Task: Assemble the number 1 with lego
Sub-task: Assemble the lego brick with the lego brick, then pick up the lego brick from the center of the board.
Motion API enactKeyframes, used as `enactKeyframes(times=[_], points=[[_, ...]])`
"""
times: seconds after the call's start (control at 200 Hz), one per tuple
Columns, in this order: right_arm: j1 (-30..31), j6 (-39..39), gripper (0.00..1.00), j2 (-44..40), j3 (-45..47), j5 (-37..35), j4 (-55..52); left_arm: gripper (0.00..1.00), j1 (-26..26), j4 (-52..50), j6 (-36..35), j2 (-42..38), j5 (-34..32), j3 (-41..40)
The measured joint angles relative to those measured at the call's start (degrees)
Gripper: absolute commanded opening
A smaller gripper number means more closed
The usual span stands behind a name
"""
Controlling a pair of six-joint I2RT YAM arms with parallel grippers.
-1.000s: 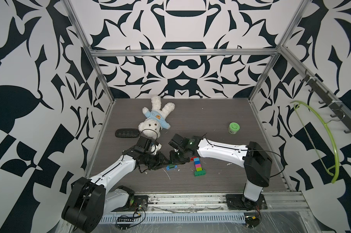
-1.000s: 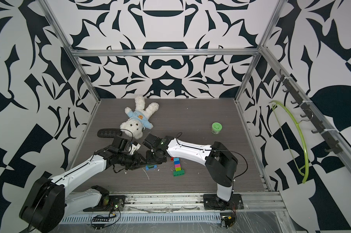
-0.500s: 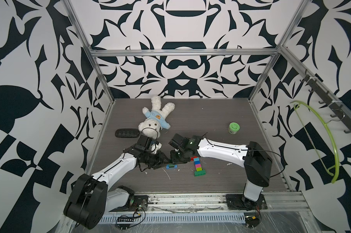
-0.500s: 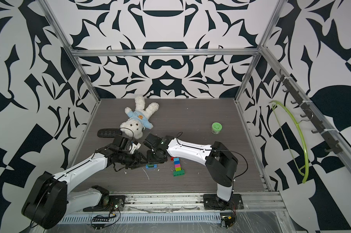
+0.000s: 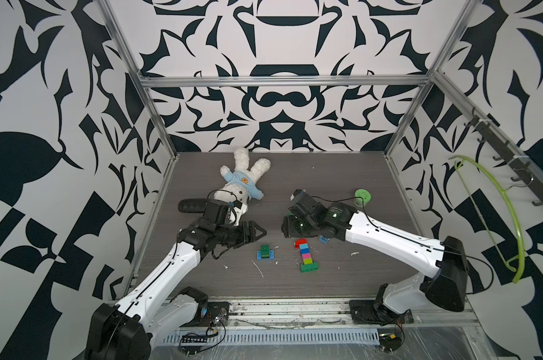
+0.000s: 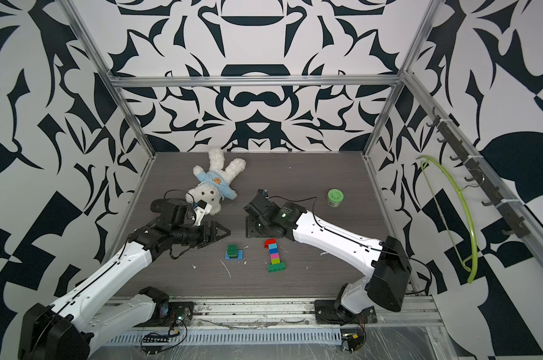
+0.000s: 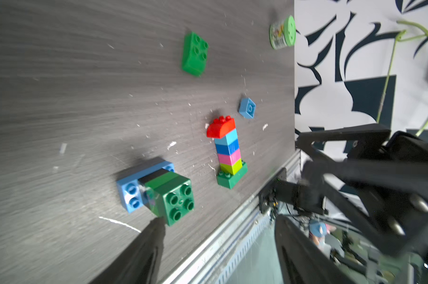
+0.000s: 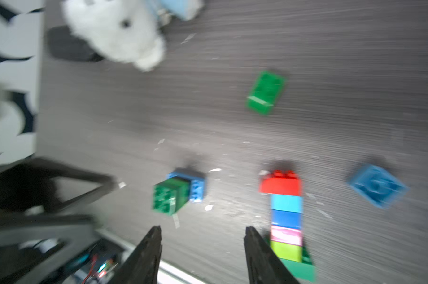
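While the lego number 1 (image 5: pixel 306 254) lies flat on the tabletop (image 5: pixel 326 174), toward its front, its column runs from a green base brick through lime, pink, blue and light blue to a red curved cap. Just beside the cap rests a loose small blue brick (image 5: pixel 324 239); a loose green brick (image 7: pixel 195 54) lies farther back, well apart. On the column's other side stands a short stack (image 5: pixel 265 251): a blue plate carrying a black and then a dark green brick. The left gripper (image 5: pixel 261 232) hovers near that stack, its fingers (image 7: pixel 144 253) spread wide and empty. The right gripper (image 8: pixel 202 230) hangs close behind the red cap, its fingers (image 8: pixel 259 258) parted with nothing between them. Farther back lie a white plush toy (image 5: pixel 243 180) and a green-lidded jar (image 5: pixel 363 197).
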State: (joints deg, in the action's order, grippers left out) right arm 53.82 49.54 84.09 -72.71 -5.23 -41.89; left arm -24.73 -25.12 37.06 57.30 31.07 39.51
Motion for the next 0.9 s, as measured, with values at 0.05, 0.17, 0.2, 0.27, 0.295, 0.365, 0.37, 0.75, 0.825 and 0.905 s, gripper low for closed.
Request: enactKeyframes(times=[0.05, 0.17, 0.2, 0.27, 0.295, 0.365, 0.37, 0.75, 0.825, 0.905], points=[[-1.31, 0.83, 0.59, -0.5, 0.96, -2.54, -2.73, 0.79, 0.0, -0.04, 0.26, -0.83, -2.23, 0.02], [-4.61, 2.95, 0.66, -2.19, 5.22, -6.47, -7.5, 0.81, 0.0, -0.5, 0.61, -2.25, -7.63, 0.48], [-5.57, 3.23, 0.67, -2.73, 6.47, -6.99, -8.39, 0.82, 0.0, -0.5, 0.79, -2.64, -8.85, 0.66], [-8.2, 3.78, 0.71, -4.15, 9.38, -7.58, -9.94, 0.82, 0.0, -0.46, 1.29, -3.78, -11.43, 0.87], [-9.07, 3.98, 0.73, -4.57, 10.16, -7.67, -10.54, 0.82, 0.0, -0.46, 1.57, -4.22, -12.2, 0.87], [-11.45, 4.42, 0.78, -5.81, 11.98, -7.82, -11.32, 0.83, 0.0, -0.42, 2.36, -5.73, -14.34, 0.87], [-11.56, 4.44, 0.78, -5.86, 12.04, -7.82, -11.34, 0.83, 0.0, -0.42, 2.4, -5.81, -14.45, 0.87], [-16.63, 4.35, 0.82, -6.91, 13.79, -5.64, -10.95, 0.84, 0.0, 1.07, 6.49, -11.85, -22.56, -0.37], [-16.63, 4.57, 0.82, -6.78, 14.38, -4.39, -10.08, 0.84, 0.0, 1.01, 6.88, -12.68, -23.67, -0.55], [-16.63, 4.81, 0.82, -5.9, 14.73, -3.45, -9.38, 0.84, 0.0, 0.87, 7.21, -13.57, -24.52, -0.66]])
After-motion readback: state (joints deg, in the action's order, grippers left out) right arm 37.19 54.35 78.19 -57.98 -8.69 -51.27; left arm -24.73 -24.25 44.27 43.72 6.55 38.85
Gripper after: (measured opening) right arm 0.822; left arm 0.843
